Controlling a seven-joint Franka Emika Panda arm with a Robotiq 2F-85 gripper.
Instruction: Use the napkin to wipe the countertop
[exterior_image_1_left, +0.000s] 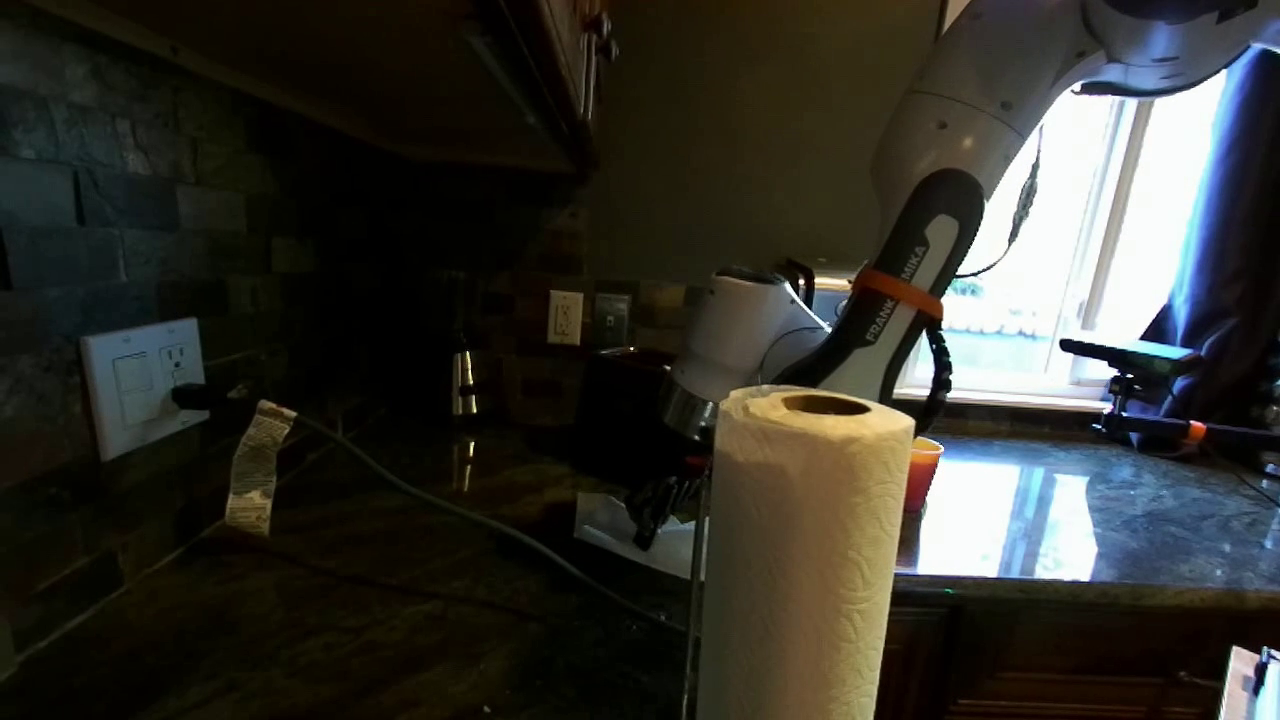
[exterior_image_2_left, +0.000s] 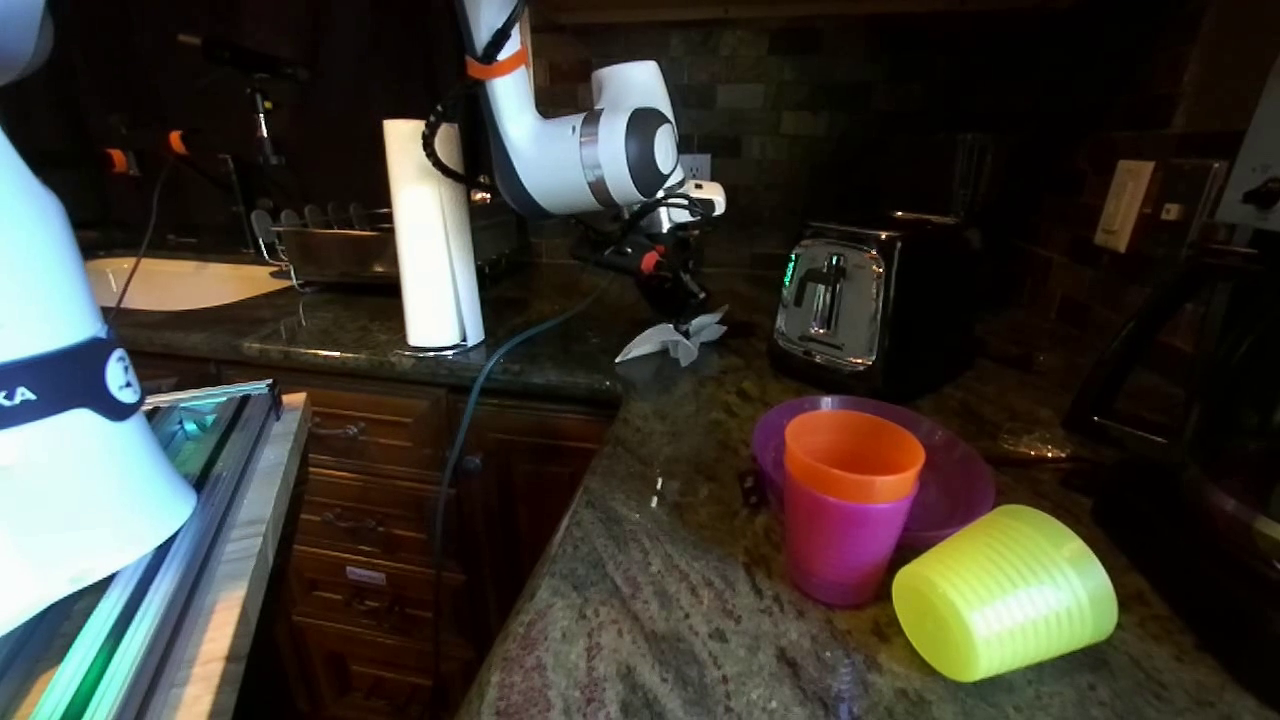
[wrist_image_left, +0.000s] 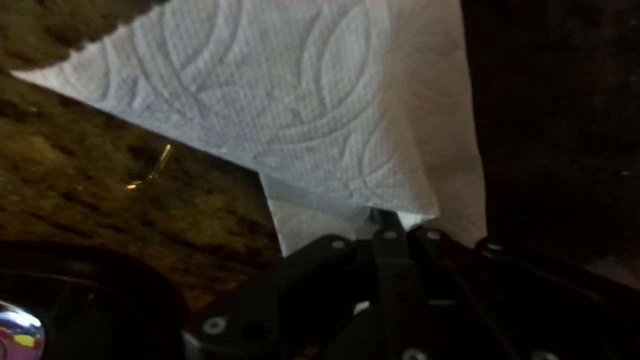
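One white, embossed paper napkin (wrist_image_left: 280, 90), folded over on itself, sits near the inner corner where the two front edges of the dark, glossy stone counter (exterior_image_2_left: 650, 600) meet. The black claw (exterior_image_2_left: 683, 322) is pressed together, apparently pinching a fold of it, while loose corners flare out around the tips. Wiping looks to be the step in hand; how hard the paper bears on the stone cannot be told. To do it well, press just low enough that paper rather than the claw's hard tips meets the polish, and drag with the loose flap trailing so the thin sheet does not buckle. Short strokes toward that inner corner should suit: the black toaster with a silver front (exterior_image_2_left: 870, 305) stands near on one side, and the grey cable (exterior_image_2_left: 478, 388) hanging over the front edge, beside the tall white paper towel roll (exterior_image_2_left: 425, 245), could snag a wide sweep.
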